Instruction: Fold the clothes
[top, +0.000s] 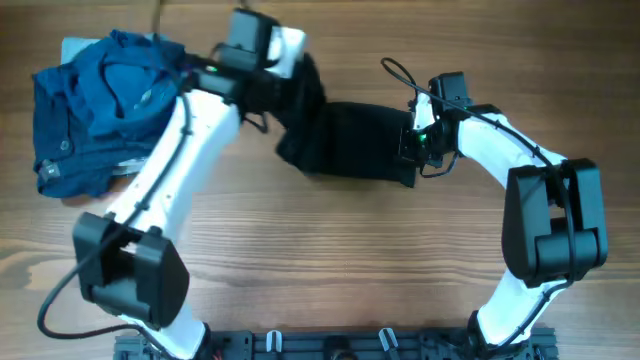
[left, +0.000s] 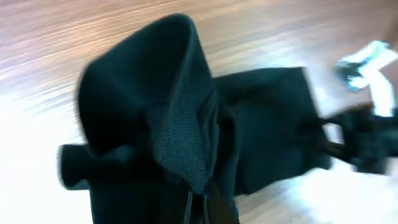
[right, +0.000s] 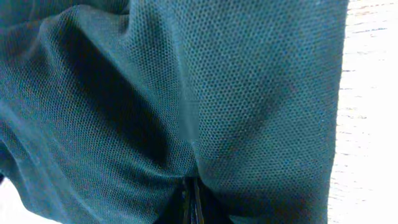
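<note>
A black mesh garment (top: 350, 140) lies stretched across the table's upper middle. My left gripper (top: 285, 80) is shut on its left end, which is lifted and bunched; the left wrist view shows the fabric (left: 180, 124) pinched at the fingers (left: 199, 208). My right gripper (top: 415, 140) is shut on the garment's right edge. The right wrist view is filled with the mesh cloth (right: 186, 93), pinched between the fingers (right: 191, 199). A pile of blue clothes (top: 100, 100) sits at the far left.
The wooden table (top: 330, 260) extends in front of the garment. The blue pile rests on something white (top: 75, 47) at the back left. A rack edge (top: 330, 345) runs along the front.
</note>
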